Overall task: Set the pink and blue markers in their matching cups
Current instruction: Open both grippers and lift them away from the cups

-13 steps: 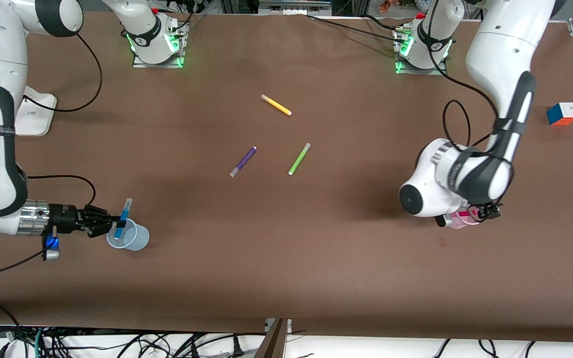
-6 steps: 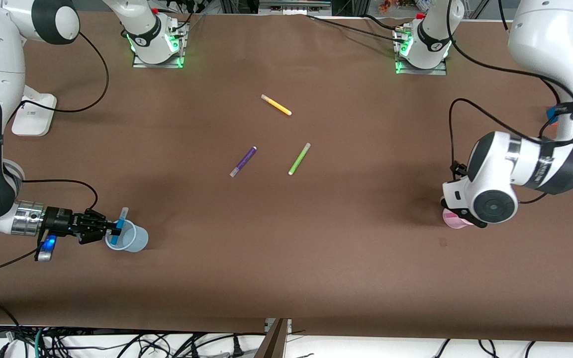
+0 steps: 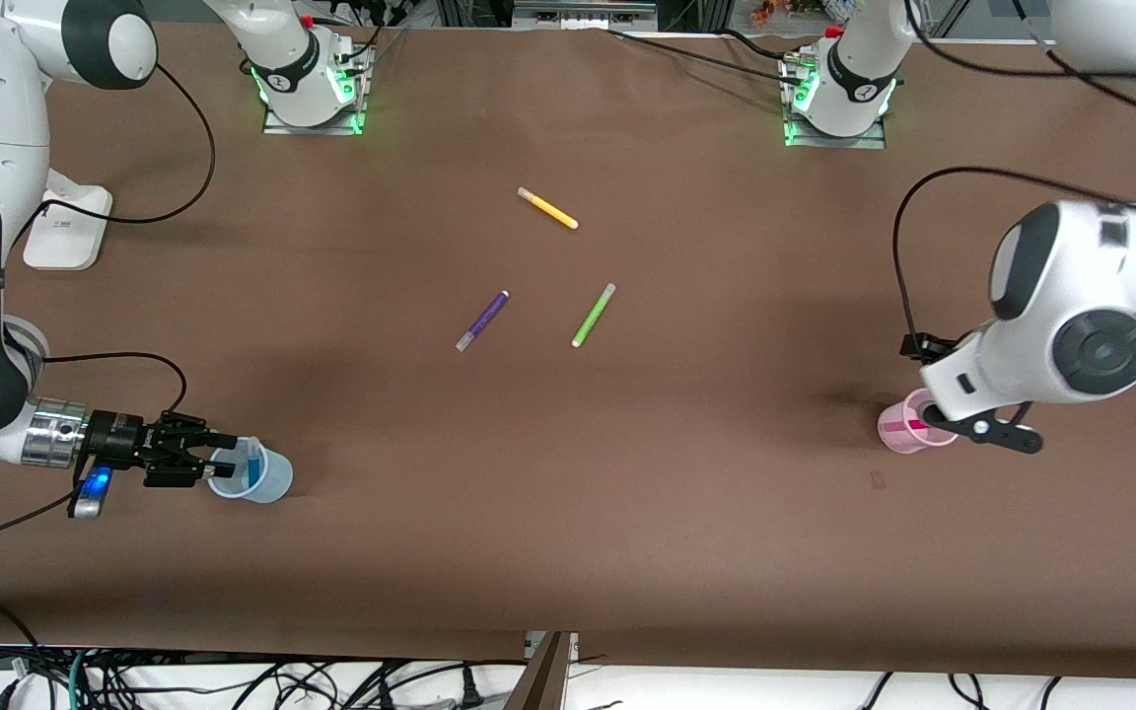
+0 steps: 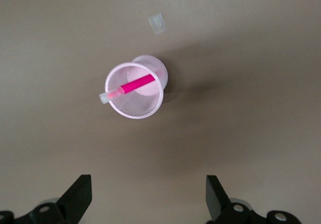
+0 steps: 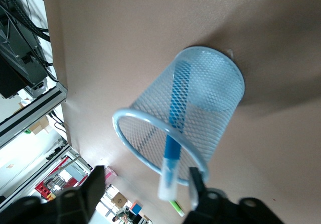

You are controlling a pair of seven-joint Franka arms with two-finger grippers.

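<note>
The pale blue cup stands near the right arm's end of the table with the blue marker leaning inside it. My right gripper is open beside the cup's rim. In the right wrist view the blue marker's pale cap pokes out of the blue cup between my spread right gripper's fingers, ungripped. The pale pink cup stands near the left arm's end with the pink marker inside. My left gripper is open and empty, high over the pink cup and pink marker.
A yellow pen, a dark purple pen and a lime green pen lie around the table's middle. A white box sits at the right arm's end. A small tape patch lies near the pink cup.
My right gripper lowered the blue marker into the blue cup, opened and drew back a little. My left arm lifted away, uncovering the pink cup with the pink marker in it.
</note>
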